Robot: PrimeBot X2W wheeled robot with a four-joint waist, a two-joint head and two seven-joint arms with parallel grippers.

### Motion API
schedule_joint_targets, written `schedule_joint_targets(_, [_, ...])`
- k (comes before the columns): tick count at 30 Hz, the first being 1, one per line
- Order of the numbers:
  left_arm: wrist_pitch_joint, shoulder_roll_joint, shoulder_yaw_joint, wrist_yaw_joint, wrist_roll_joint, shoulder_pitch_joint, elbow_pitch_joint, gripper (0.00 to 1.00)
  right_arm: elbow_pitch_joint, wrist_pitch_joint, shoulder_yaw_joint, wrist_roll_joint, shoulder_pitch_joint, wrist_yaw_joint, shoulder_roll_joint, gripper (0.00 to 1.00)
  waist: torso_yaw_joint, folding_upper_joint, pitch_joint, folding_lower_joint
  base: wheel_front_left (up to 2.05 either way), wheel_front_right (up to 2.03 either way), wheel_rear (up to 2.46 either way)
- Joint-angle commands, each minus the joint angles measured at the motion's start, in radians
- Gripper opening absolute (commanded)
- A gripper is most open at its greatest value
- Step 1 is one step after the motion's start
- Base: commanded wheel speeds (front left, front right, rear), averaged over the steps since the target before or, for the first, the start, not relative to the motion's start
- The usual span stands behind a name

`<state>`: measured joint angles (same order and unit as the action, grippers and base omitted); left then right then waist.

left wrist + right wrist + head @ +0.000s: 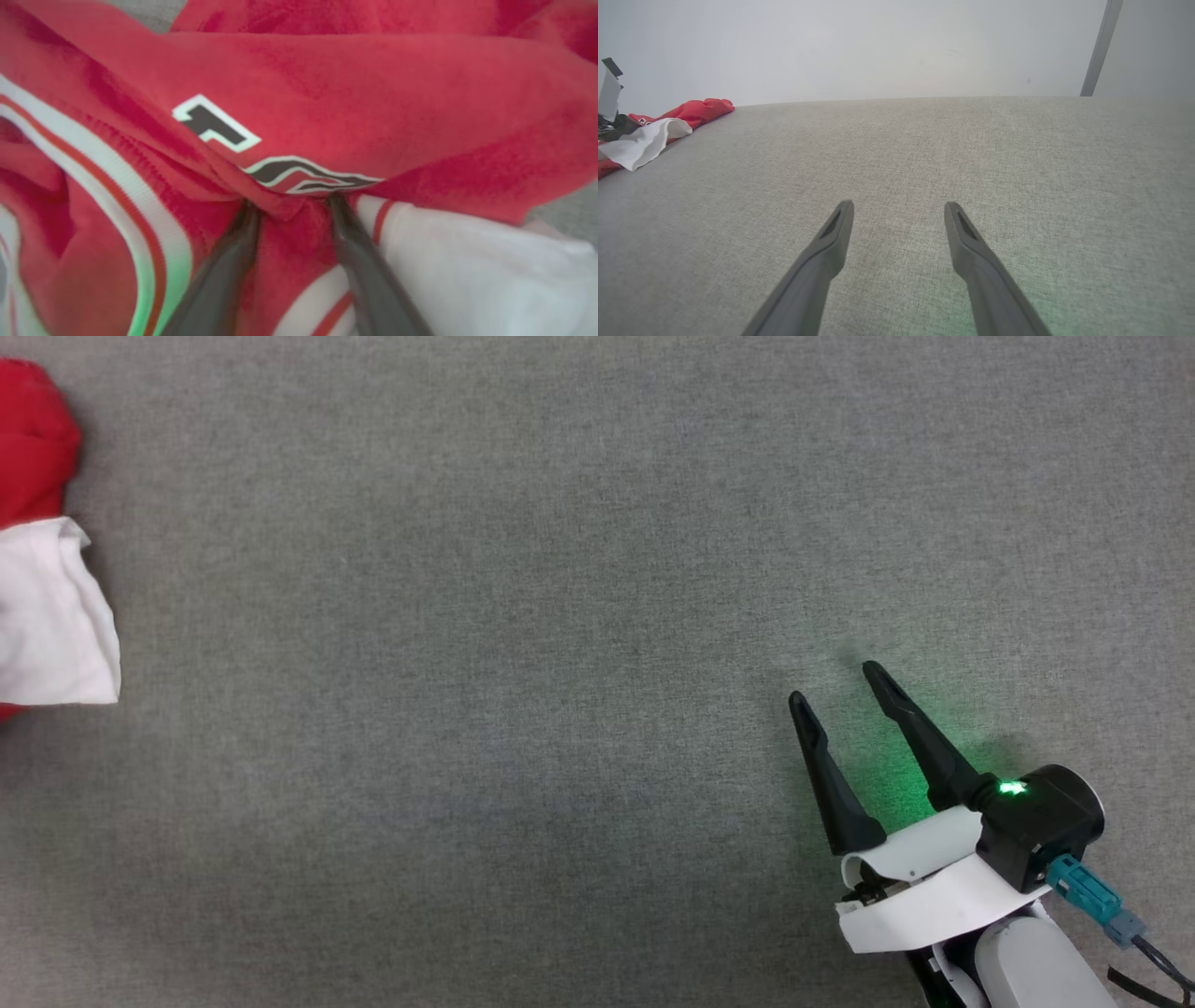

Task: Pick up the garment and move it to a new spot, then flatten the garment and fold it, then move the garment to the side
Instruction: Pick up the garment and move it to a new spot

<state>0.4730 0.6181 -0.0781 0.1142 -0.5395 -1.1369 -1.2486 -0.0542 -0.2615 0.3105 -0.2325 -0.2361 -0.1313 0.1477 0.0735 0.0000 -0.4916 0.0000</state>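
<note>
The garment (37, 439), red with a white sleeve (56, 616), lies crumpled at the far left edge of the head view. In the left wrist view the garment (373, 93) is right up close, showing black white-outlined lettering (215, 123) and white-and-red striped trim (121, 186). My left gripper (289, 205) is pushed into its folds. Its fingers stand apart with red cloth between them and their tips hidden under a fold. My right gripper (832, 683) hovers open and holds nothing at the lower right, far from the garment (698, 109).
A grey cloth-covered surface (560, 616) spreads across the whole work area. In the right wrist view a pale wall rises behind its far edge, with a grey post (1101, 46) at the upper right.
</note>
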Motion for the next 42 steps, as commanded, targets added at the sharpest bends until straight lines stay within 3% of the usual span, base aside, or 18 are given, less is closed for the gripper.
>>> schedule_joint_targets(1, [0.008,-0.085,-0.011,0.014,-0.012,0.066,-0.033,0.00,0.004,-0.005,-0.003,0.007,0.002,0.001,-0.004,1.00,-0.002,0.0000,0.007,0.0000,0.00,0.00,0.00])
schedule_joint_targets(7, [-0.090,-0.089,-0.012,0.022,-0.028,0.028,0.012,0.00,-0.008,-0.005,-0.001,0.005,0.013,0.001,-0.015,1.00,-0.012,0.0000,0.054,0.0000,0.00,0.00,0.00])
schedule_joint_targets(11, [-0.160,-0.100,-0.055,0.017,-0.059,0.015,0.116,0.00,-0.024,-0.005,0.004,-0.008,0.020,0.001,-0.034,1.00,-0.015,0.0000,0.113,0.0000,0.00,0.00,0.00])
schedule_joint_targets(18, [-0.125,-0.172,-0.178,0.018,-0.178,0.025,0.320,0.00,-0.039,-0.005,-0.009,-0.032,0.032,0.001,-0.067,1.00,-0.001,0.0000,0.179,0.0000,0.00,0.00,0.00])
schedule_joint_targets(23, [-0.049,-0.273,-0.265,0.018,-0.274,0.033,0.453,0.00,-0.036,-0.005,-0.026,-0.042,0.043,0.001,-0.081,1.00,0.027,0.0000,0.197,0.0000,0.00,0.00,0.00])
schedule_joint_targets(31, [0.059,-0.374,-0.430,0.017,-0.305,0.073,0.575,0.00,-0.015,-0.005,-0.043,-0.058,0.030,0.001,-0.093,1.00,0.094,0.0000,0.173,0.0000,0.00,0.00,0.00])
schedule_joint_targets(35, [0.093,-0.391,-0.493,0.017,-0.298,0.098,0.580,0.00,-0.008,-0.005,-0.059,-0.069,0.019,0.001,-0.096,1.00,0.144,0.0000,0.148,0.0000,0.00,0.00,0.00])
schedule_joint_targets(42, [0.106,-0.361,-0.558,0.017,-0.247,0.105,0.486,0.00,0.005,-0.005,-0.056,-0.124,0.006,0.001,-0.097,1.00,0.212,0.0000,0.113,0.0000,0.00,0.00,0.00])
